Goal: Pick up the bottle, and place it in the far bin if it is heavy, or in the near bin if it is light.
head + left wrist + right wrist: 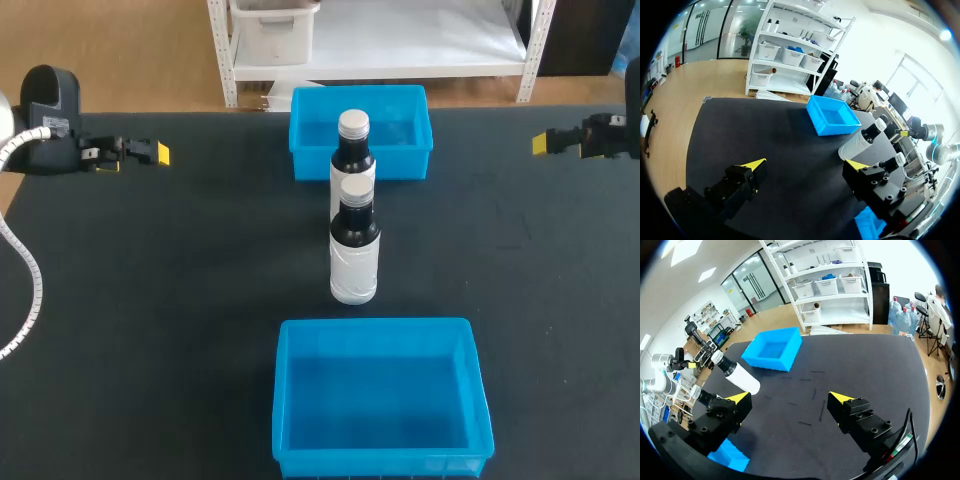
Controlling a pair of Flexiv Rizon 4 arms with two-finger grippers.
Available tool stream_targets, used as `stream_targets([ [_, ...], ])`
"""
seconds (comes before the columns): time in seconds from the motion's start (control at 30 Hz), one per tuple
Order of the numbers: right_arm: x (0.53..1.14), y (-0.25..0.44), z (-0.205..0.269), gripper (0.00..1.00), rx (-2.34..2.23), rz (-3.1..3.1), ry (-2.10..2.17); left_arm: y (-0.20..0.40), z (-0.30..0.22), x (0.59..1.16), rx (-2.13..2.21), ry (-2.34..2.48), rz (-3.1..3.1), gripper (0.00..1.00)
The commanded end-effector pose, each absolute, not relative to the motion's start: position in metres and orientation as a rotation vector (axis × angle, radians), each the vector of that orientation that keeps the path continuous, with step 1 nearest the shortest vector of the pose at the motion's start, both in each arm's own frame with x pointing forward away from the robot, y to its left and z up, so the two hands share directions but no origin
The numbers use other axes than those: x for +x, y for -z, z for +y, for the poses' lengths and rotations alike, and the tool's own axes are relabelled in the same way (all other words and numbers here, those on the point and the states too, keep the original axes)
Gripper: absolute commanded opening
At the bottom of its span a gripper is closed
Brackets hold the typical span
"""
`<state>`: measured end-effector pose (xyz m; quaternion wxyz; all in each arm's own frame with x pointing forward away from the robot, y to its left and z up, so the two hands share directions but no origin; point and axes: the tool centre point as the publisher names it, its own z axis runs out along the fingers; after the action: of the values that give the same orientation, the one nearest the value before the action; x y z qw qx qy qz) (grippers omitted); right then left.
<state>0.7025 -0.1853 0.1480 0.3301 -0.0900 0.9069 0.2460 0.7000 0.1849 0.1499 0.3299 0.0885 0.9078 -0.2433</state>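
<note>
The black table [150, 300] carries the near bin [285, 400] and the far bin [300, 140]. Two bottles stand upright in line between them: the front bottle [354, 255] about midway and the rear bottle [352, 150] just before the far bin. Their long axes are vertical, caps up. The left gripper [160, 153] and right gripper [541, 143] hang at opposite table sides, fingers apart and empty. Both bottles lie inward of either gripper, about equally far from each; a level sideways approach looks suitable.
</note>
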Motion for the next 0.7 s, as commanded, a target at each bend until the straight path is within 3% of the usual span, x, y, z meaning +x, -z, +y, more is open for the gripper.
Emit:
stream_targets([
  [0.03,0.7007,-0.1493,-0.1850,1.00,-0.232,2.373,-0.636,-0.1499,0.1849,0.7000,0.231,0.636,2.374,1.00],
  [0.43,0.7007,-0.1493,-0.1850,1.00,-0.232,2.373,-0.636,-0.1499,0.1849,0.7000,0.231,0.636,2.374,1.00],
  [0.7,0.6923,-0.1481,-0.1878,1.00,-1.126,2.238,-0.906,-0.1499,0.1849,0.7000,0.231,0.636,2.374,1.00],
])
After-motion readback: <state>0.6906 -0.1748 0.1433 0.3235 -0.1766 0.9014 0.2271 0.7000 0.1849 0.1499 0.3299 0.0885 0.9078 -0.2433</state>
